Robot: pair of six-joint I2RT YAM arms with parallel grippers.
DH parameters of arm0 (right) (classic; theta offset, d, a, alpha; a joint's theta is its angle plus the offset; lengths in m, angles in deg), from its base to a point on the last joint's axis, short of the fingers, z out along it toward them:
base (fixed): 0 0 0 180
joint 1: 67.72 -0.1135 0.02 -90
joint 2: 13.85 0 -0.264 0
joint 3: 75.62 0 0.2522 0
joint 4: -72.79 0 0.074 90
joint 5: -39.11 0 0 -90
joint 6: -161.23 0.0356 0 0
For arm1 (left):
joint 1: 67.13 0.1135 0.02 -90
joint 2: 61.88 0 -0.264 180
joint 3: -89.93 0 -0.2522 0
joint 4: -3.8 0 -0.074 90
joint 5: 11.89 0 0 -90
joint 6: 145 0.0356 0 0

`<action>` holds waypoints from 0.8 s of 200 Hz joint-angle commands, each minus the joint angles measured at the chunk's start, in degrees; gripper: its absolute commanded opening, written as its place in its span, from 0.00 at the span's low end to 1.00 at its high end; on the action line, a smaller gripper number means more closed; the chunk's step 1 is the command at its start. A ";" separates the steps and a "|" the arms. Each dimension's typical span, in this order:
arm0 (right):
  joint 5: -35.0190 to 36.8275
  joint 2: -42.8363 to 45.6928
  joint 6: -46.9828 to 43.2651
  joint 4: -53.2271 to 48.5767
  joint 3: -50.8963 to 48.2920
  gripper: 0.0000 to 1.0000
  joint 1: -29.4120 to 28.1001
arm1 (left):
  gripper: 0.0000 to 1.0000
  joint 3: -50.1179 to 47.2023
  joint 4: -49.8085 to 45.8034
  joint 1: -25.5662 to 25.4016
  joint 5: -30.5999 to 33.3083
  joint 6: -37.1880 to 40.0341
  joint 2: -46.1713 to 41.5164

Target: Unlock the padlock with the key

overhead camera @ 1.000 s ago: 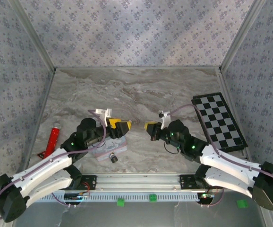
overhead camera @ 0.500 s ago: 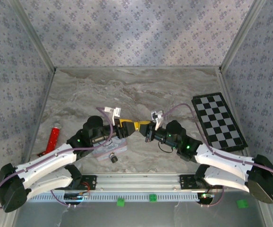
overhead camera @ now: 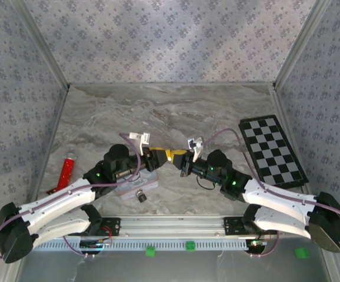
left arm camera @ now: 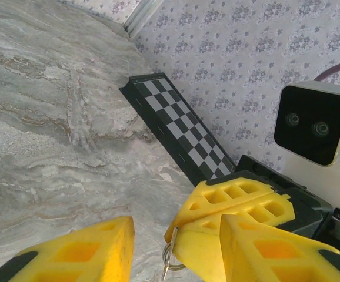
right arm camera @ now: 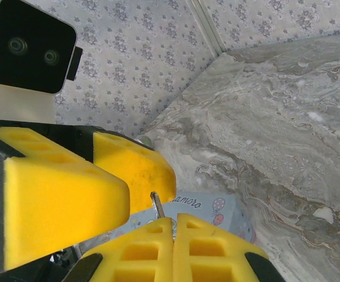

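Observation:
The tiny dark padlock point(overhead camera: 140, 197) lies on the table just in front of the pale blue tin point(overhead camera: 146, 184). Both grippers meet above bare table to the right of the tin. My right gripper point(overhead camera: 180, 159) point(right arm camera: 175, 222) is shut on the small metal key point(right arm camera: 157, 203), whose tip pokes out between its yellow pads. In the left wrist view the key point(left arm camera: 171, 254) and its ring hang from those closed pads. My left gripper point(overhead camera: 157, 157) point(left arm camera: 176, 247) is open, one finger on each side of the key and of the right gripper's tips.
A red tool point(overhead camera: 67, 171) lies at the left by the wall. A black-and-white checkerboard point(overhead camera: 272, 150) point(left arm camera: 182, 126) sits at the right. The tin's cartoon lid point(right arm camera: 214, 208) shows under the fingers in the right wrist view. Patterned walls enclose the table.
A second ago the grippers were well apart. Both moved inward and met over bare table beside the tin, the left's open jaws coming round the key held by the right.

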 commanded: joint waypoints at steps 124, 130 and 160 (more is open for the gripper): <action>0.19 -0.38 -0.97 2.48 1.24 0.00 -1.17 | 0.20 2.71 0.05 -0.35 -0.49 0.28 0.97; 0.23 -0.38 -1.05 2.49 1.32 0.00 -1.16 | 0.20 2.70 -0.03 -0.38 -0.46 0.27 1.03; 0.39 -0.32 -1.23 2.37 1.50 0.00 -1.15 | 0.20 2.71 -0.39 -0.37 -0.44 0.31 1.20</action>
